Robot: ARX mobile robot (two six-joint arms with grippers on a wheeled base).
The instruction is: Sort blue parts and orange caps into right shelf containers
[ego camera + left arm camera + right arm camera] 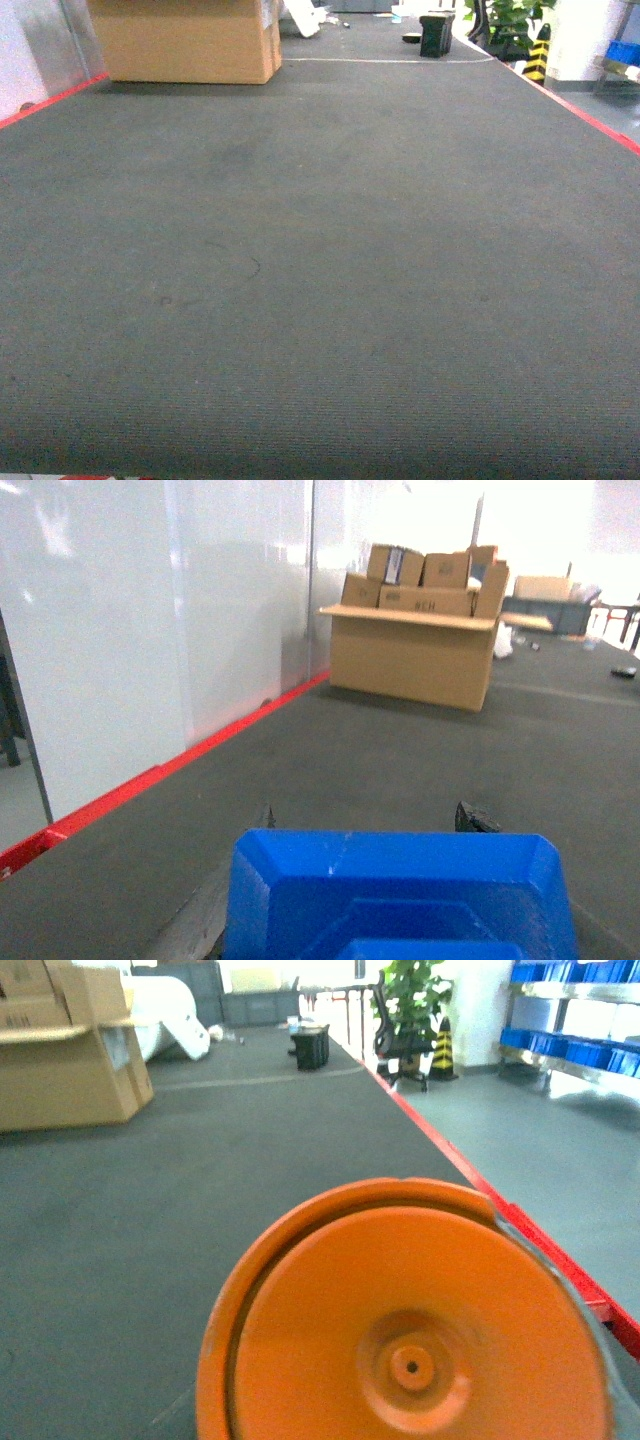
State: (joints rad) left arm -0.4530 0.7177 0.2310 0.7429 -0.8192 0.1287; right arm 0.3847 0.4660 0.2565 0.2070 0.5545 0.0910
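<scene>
A blue part (400, 900), an angular moulded plastic piece, fills the bottom of the left wrist view. My left gripper (370, 818) is shut on it, and both dark fingertips (474, 818) poke out past its far edge. An orange cap (410, 1340), a round disc with a raised hub, fills the right wrist view. My right gripper (410, 1380) holds it and is mostly hidden behind it, with only a grey finger (622, 1400) showing at the cap's right edge. Blue shelf containers (575, 1050) line metal racks at the far right, across the floor. Neither gripper appears in the head view.
The grey felt table (320, 280) has red edges (590, 115) on both sides. An open cardboard box (190, 40) stands at the far left with more boxes stacked behind it. A small black object (436, 35) sits at the far end. A white wall panel (120, 630) runs along the left edge.
</scene>
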